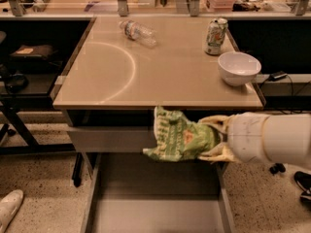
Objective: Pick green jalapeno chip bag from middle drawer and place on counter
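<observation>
My gripper [212,139] is shut on the green jalapeno chip bag [177,137] and holds it in the air. The bag hangs above the open middle drawer [155,200], just in front of and slightly below the counter's front edge. The drawer's grey floor is bare. The beige counter [160,67] with its white arc mark lies beyond the bag. My white arm reaches in from the right.
On the counter lie a clear plastic bottle [138,31] at the back, a drink can [215,36] and a white bowl [238,68] at the right. A closed grey drawer front [109,139] sits under the counter edge. A shoe [9,208] shows at the lower left.
</observation>
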`<state>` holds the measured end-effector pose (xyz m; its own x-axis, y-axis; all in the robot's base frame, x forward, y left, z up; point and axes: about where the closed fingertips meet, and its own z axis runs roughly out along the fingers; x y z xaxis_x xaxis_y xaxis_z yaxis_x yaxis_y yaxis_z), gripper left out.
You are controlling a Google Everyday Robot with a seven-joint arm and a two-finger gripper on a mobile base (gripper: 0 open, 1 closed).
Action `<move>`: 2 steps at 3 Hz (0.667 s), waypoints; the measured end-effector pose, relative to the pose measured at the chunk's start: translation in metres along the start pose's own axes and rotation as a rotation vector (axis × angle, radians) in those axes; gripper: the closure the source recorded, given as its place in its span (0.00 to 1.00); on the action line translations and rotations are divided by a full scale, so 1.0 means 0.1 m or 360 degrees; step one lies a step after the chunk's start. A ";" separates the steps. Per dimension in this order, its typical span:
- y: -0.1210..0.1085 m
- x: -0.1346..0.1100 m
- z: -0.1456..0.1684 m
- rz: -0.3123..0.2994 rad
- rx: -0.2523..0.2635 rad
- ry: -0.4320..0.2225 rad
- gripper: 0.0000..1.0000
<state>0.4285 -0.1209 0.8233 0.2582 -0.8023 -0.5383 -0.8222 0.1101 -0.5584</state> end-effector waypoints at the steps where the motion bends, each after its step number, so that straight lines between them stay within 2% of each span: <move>1: -0.66 -0.33 -0.50 -0.0122 0.0154 -0.0013 1.00; 2: -0.66 -0.33 -0.50 -0.0122 0.0154 -0.0013 1.00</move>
<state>0.4486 -0.1310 0.9096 0.3229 -0.8059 -0.4962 -0.7471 0.1048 -0.6564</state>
